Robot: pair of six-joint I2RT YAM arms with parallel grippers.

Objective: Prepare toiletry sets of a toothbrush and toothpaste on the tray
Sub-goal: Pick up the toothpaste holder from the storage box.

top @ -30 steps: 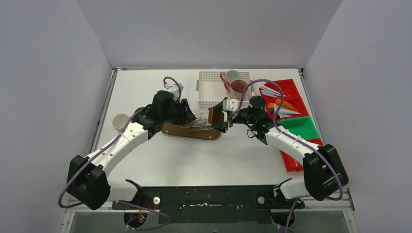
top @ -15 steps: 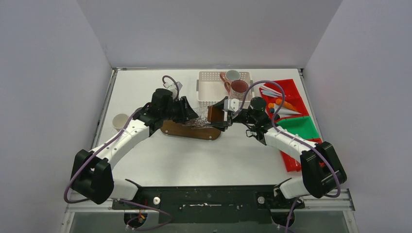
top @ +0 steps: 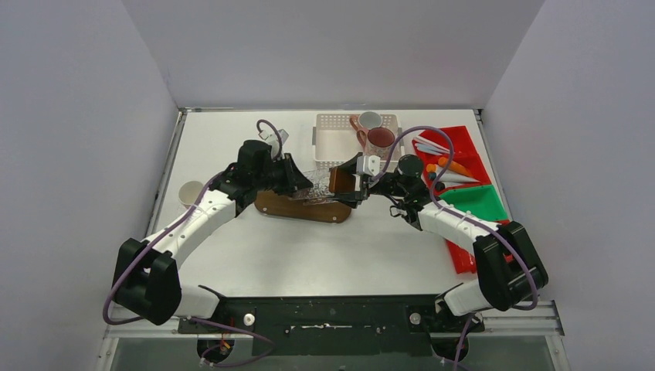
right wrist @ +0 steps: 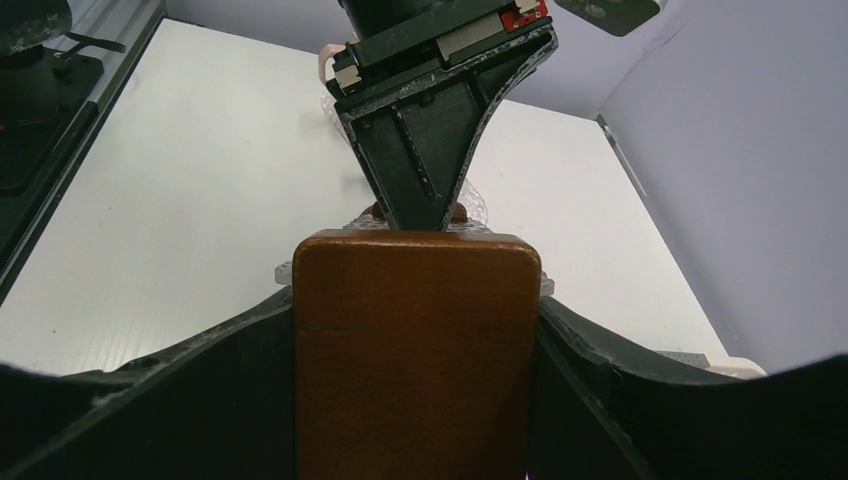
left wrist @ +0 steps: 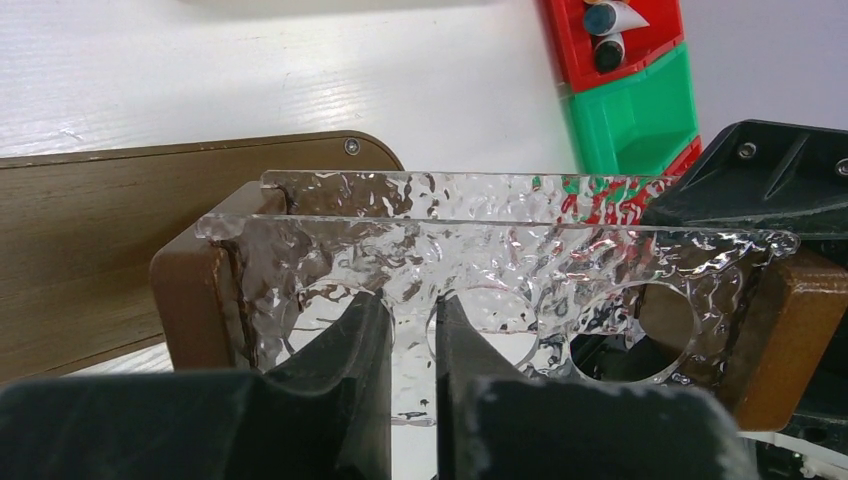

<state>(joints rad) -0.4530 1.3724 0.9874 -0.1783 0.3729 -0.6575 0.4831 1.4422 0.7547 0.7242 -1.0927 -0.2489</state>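
Over tray (top: pixel 287 207), clear rack (top: pixel 318 188) lay lengthwise between tools: left tool (left wrist: pixel 412 315) clenched on its clear panel (left wrist: pixel 500 255), right tool (top: pixel 346 184) grasped wooden end block (right wrist: pixel 415 330). Mugs (top: pixel 379 137) sat behind in basket (top: pixel 330 147), nearer right arm.

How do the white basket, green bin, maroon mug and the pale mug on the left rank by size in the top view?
1. white basket
2. green bin
3. maroon mug and pale mug: they look alike, so unranked.

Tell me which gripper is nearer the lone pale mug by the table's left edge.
Left. The left gripper is right of the mug, shut on the clear rack; the right gripper holds the rack's far wooden end.
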